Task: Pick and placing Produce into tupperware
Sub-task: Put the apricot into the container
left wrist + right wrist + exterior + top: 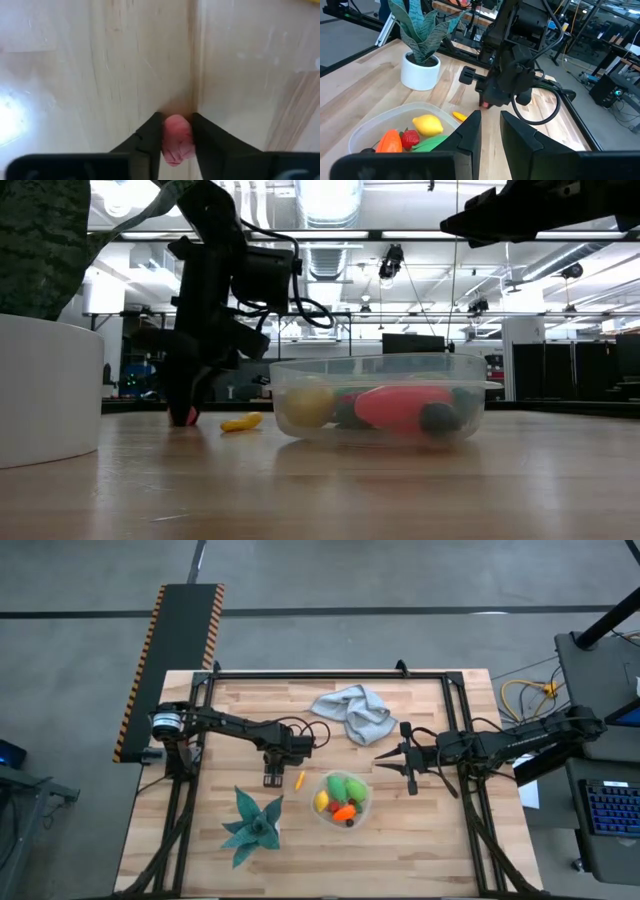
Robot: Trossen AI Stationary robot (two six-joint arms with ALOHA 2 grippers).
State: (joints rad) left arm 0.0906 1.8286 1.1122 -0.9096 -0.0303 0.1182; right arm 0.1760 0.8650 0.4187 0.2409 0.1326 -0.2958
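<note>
While left claw (272, 780) pinches small pink produce piece (176, 139) against surface (420, 850), tupperware (362, 808) lies just to robot's right of it, yellow piece (299, 779) between. Right claw (408, 764) hangs slightly parted, empty, just beyond tupperware's far side.

One tupperware (345, 800) holding about eight produce pieces (341, 798); one yellow piece (299, 780) loose; one pink piece (176, 140) clamped.
</note>
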